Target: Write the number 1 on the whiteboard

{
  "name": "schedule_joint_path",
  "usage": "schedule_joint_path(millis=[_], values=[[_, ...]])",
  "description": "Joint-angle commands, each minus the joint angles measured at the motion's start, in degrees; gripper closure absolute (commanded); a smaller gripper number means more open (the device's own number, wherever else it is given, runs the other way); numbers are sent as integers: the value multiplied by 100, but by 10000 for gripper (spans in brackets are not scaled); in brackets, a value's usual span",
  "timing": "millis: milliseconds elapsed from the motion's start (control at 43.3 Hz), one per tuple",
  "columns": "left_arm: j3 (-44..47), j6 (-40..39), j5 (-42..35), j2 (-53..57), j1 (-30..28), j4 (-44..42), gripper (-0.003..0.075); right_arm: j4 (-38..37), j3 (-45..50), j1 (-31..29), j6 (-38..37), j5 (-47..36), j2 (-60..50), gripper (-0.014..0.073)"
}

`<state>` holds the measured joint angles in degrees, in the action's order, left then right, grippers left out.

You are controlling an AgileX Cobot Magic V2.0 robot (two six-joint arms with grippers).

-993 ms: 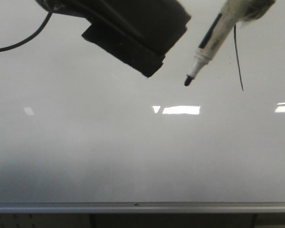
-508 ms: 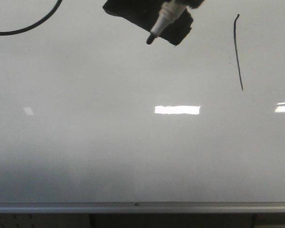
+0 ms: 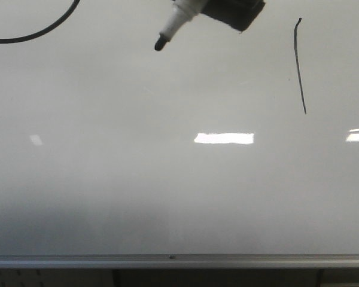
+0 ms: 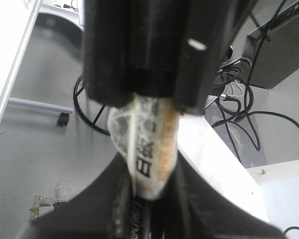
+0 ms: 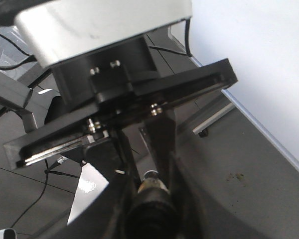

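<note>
Jaws of the left gripper [image 4: 149,195] are pinched narrow on a white marker pen with a taped, orange-printed label [image 4: 152,147], both black fingers [image 4: 89,209] pressing its barrel from either side. On the right gripper [image 5: 152,201] the jaws stand close together around something dark and rounded, but the right wrist view is too murky to tell whether they grip it.

Out to the front view now: the marker pen [image 3: 178,18] slants in from the upper edge, black tip pointing down and to the left. Whether the tip touches the surface I cannot tell. A black blocky part [image 3: 234,12] sits just beside the barrel at the top edge.

Well off to the right of the tip is the number 1 [image 3: 299,66], a thin black, slightly curved vertical stroke with a tiny hook on top. It sits in the upper right of the large glossy grey-white whiteboard [image 3: 137,191], whose silver aluminium rail [image 3: 78,261] runs along the bottom. A black cable [image 3: 45,31] loops across the upper left corner. Bright rectangular light reflections [image 3: 224,138] gleam mid-board.
</note>
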<state>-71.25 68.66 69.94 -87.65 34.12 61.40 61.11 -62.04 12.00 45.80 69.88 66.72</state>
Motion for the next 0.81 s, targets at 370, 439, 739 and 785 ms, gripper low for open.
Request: schedule_joint_path(millis=[370,439,739,785], values=[[-183,-1,253,217,36,-176,741,379,-294,-7,74,205,-147,256],[-183,-102,155,217,36,-516,741,375,-370,-57,74,1,-245,225],[-183,-1400,-774,217,-674,-1823,741,-285,-53,-633,-367,-1552,-1227,324],[-183,-1620,-848,217,-873,-1864,741,-451,153,-716,-560,-1859,-1451,380]])
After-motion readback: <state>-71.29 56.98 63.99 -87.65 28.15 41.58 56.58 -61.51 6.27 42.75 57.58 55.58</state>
